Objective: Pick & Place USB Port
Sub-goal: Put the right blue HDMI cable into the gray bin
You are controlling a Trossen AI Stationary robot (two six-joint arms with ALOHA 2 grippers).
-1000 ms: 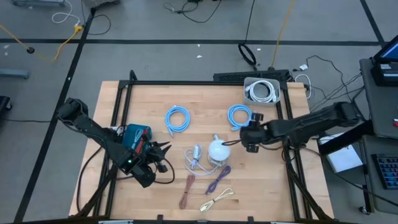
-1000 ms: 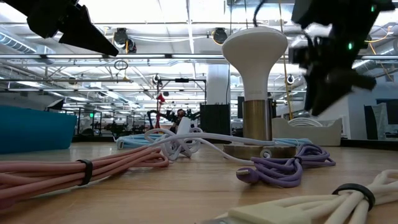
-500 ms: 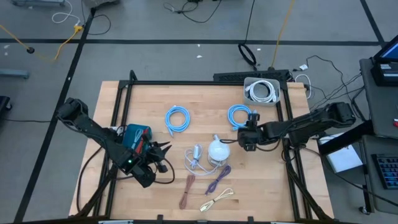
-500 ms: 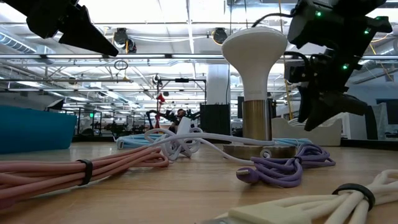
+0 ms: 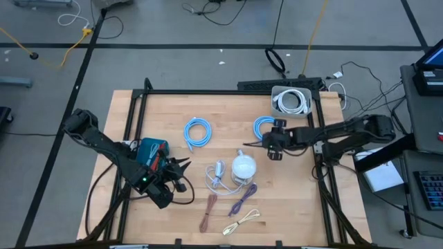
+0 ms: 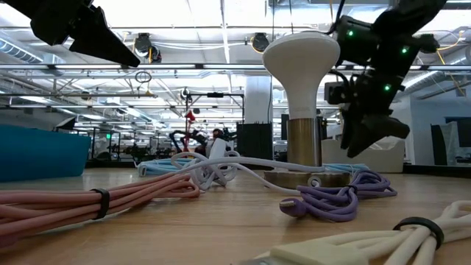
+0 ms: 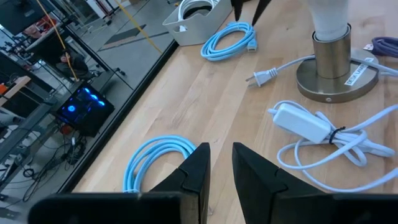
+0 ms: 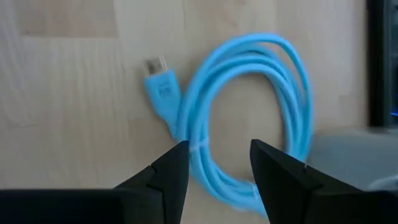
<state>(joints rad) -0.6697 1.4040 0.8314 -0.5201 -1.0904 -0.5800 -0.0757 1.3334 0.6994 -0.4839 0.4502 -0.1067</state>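
Note:
A light-blue coiled USB cable (image 5: 265, 126) lies flat on the wooden table near the far right, its plug end (image 8: 158, 84) free beside the coil (image 8: 249, 118). My right gripper (image 5: 268, 140) hovers open just above the coil's near edge, pointing down (image 8: 214, 165), and touches nothing. In the low view it hangs right of the lamp (image 6: 363, 140). A second blue coil (image 5: 197, 131) lies further left. My left gripper (image 5: 181, 169) waits open near the table's left front (image 7: 221, 165).
A white lamp (image 5: 243, 167) stands mid-table beside a white adapter with cord (image 5: 217, 176). Pink (image 5: 208, 211), purple (image 5: 242, 199) and cream (image 5: 241, 221) cable bundles lie toward the near edge. A grey bin (image 5: 292, 102) holding a white cable sits at the far right. A teal object (image 5: 152, 151) lies by the left arm.
My right gripper has moved lower over the right blue cable coil, staying open. The left arm and all the cables have kept still.

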